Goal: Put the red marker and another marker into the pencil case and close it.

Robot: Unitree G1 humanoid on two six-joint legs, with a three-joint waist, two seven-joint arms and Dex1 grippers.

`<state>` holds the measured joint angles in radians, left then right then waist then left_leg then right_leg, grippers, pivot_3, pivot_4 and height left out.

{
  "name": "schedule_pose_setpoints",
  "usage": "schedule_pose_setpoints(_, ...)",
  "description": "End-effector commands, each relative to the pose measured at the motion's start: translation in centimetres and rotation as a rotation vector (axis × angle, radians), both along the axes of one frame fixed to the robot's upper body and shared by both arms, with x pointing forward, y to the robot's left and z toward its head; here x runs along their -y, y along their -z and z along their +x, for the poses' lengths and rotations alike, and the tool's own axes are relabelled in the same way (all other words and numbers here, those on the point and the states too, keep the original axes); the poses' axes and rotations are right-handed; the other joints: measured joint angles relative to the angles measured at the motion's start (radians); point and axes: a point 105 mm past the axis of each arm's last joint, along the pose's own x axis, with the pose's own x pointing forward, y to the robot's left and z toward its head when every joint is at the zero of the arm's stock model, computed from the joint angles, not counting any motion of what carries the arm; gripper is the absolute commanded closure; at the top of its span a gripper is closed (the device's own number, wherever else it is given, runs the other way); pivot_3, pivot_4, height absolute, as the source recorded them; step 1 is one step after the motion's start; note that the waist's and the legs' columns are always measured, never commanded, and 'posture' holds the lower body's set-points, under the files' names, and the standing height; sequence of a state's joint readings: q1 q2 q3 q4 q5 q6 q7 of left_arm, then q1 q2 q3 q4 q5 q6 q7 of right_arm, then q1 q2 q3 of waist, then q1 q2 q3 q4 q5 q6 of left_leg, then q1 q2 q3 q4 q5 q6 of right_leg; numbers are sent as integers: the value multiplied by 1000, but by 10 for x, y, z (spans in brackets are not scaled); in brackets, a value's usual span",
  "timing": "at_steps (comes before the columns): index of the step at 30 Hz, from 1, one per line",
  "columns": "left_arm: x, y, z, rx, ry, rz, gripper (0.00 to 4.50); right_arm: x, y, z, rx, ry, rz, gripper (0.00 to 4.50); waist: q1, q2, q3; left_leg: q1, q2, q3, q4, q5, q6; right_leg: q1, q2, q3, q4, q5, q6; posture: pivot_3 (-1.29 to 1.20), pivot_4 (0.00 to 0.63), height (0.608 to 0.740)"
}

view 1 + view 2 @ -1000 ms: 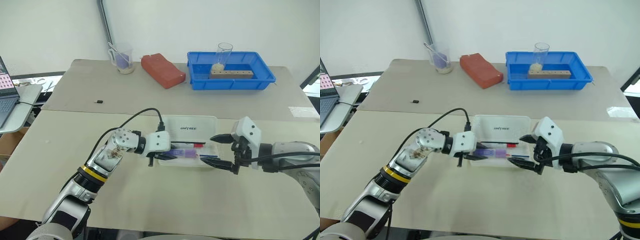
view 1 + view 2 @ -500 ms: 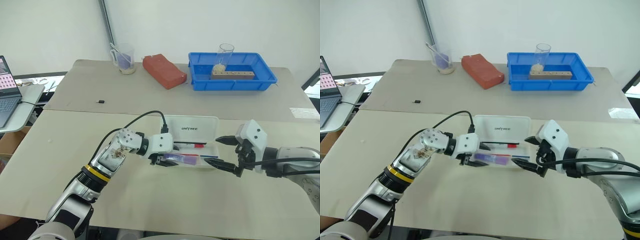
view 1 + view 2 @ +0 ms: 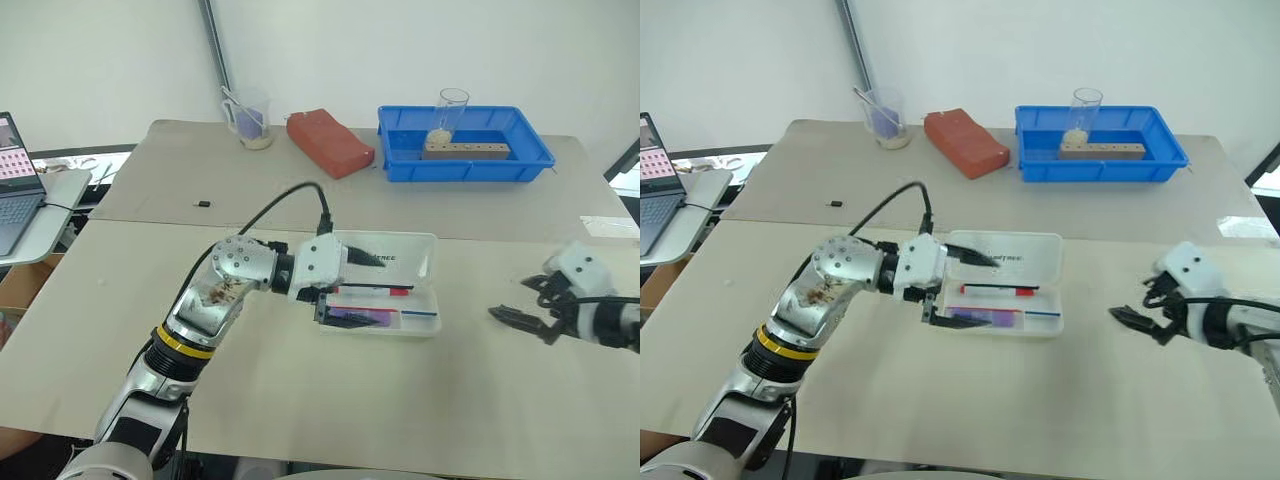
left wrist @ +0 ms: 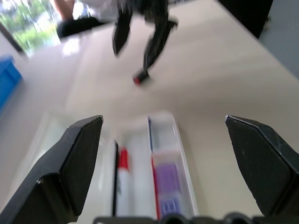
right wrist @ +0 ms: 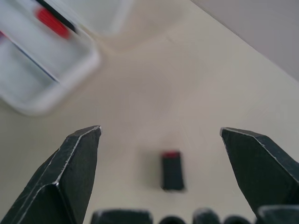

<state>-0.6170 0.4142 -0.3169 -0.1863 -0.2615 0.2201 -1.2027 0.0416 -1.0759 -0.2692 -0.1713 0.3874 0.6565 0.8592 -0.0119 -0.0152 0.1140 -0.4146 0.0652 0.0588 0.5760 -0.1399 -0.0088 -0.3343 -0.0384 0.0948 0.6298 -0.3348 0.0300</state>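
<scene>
Translucent white plastic pencil case [image 3: 385,290] lying open on the beige tabletop [image 3: 300,400], lid raised. Inside lie the white-barrelled red-capped marker [image 3: 375,291] and, beside it nearer the robot, the chunky purple marker [image 3: 360,317]. Left gripper [image 3: 958,287] above the case, jaws apart, empty. Right gripper [image 3: 522,310] well right of the case, jaws apart, empty.
</scene>
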Motion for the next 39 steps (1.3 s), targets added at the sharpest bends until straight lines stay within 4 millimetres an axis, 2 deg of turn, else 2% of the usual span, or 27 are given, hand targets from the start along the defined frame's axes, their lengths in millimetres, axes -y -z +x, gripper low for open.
schedule_pose_setpoints(1, 4, -20, -8, 84, 62, -56, 41, 5, -1, 9, -13, -28, -22, 0, -5, 1, -1, 1, 0, 0, 0, 0, 0, 0, 0, 0, 0, 0, 0, 0, 150, 740)
schedule_pose_setpoints(10, -1, -6, -12, 83, 73, -52, 41, 11, 29, 18, -111, -36, -10, 0, 0, 5, 0, 1, 0, 0, 1, 0, 1, 1, 1, 1, 0, 0, 0, 0, 150, 740)
schedule_pose_setpoints(13, -2, -3, -10, 71, 65, -47, 0, 17, 33, 19, -120, -20, -29, 832, 2, 5, 0, 0, -1, 0, 3, 0, 1, 2, 0, 1, 0, 0, 0, 0, 150, 740)
schedule_pose_setpoints(17, -1, -5, -9, 72, 62, -52, 0, 18, 34, 17, -120, -23, -27, 2226, 3, 5, 0, 1, -1, 0, 4, -1, 1, 3, 0, 1, 0, 0, 0, 0, 150, 740)
schedule_pose_setpoints(21, 0, -8, -10, 71, 65, -54, 0, 12, 31, 14, -117, -58, -22, 3660, 3, 5, 0, 1, 0, 0, 5, -1, 1, 4, 0, 1, 0, 0, 1, 0, 150, 740)
schedule_pose_setpoints(23, 0, -11, -11, 72, 69, -57, 0, 0, 23, 10, -108, -137, -35, 4227, 3, 5, 0, 1, 0, 0, 5, -1, 1, 4, 0, 1, 0, 0, 1, 0, 150, 740)
schedule_pose_setpoints(26, -1, -13, -10, 64, 66, -51, 0, -50, -2, 6, -46, -323, 35, 4248, -3, 8, 0, 0, 0, 0, 4, -1, 1, 3, 0, 0, 1, 0, 1, 0, 150, 740)
schedule_pose_setpoints(31, -12, -2, -9, 30, 56, 33, 0, -100, -11, -2, -31, -501, 44, 4248, -5, 8, 0, 1, 0, -2, 4, -1, 1, 3, 2, 1, 1, -2, 4, 0, 150, 740)
schedule_pose_setpoints(34, -19, 5, -11, 16, 61, 82, 0, -114, -6, -4, -39, -563, 27, 4248, -2, 8, 0, 0, 0, -1, 4, -1, 1, 3, 2, 1, 1, -2, 4, 0, 150, 740)
schedule_pose_setpoints(39, -18, 6, -13, 9, 50, 76, 0, -124, 6, -1, -55, -625, -5, 4248, 6, 7, 1, -1, 0, -1, 5, -1, 1, 2, 0, 1, 1, -1, 2, 0, 150, 740)
